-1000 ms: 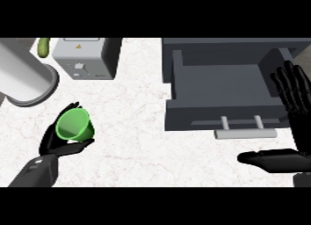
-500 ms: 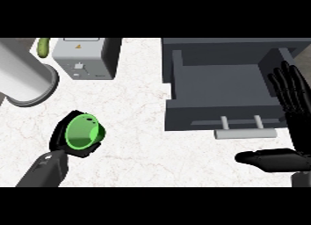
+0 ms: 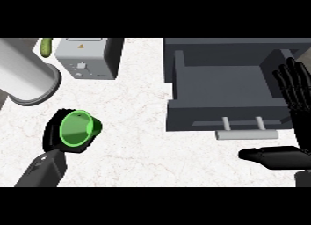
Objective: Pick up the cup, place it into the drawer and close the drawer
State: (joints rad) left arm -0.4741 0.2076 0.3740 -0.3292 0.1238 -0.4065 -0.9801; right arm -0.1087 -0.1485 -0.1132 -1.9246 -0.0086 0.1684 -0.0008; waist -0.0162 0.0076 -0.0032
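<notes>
At the near left of the white marbled counter [image 3: 132, 110], the left hand [image 3: 54, 132] comes in from the lower edge on its grey forearm, its black fingers curled round the green cup [image 3: 77, 128]; the cup's open mouth faces up toward the view, tilted a little, and the hand hides much of its outer wall. At the near right, the right hand [image 3: 301, 118] rests open, fingers straight and pointing away, thumb stretched out to the left, holding nothing. Just left of it lies the open grey drawer [image 3: 226, 90], its bar handle [image 3: 245, 134] on the near front face. Farther off on the left stand a large white cylinder [image 3: 19, 77] and a grey toaster [image 3: 87, 57], with a small green item [image 3: 46, 46] between them at the far edge.
</notes>
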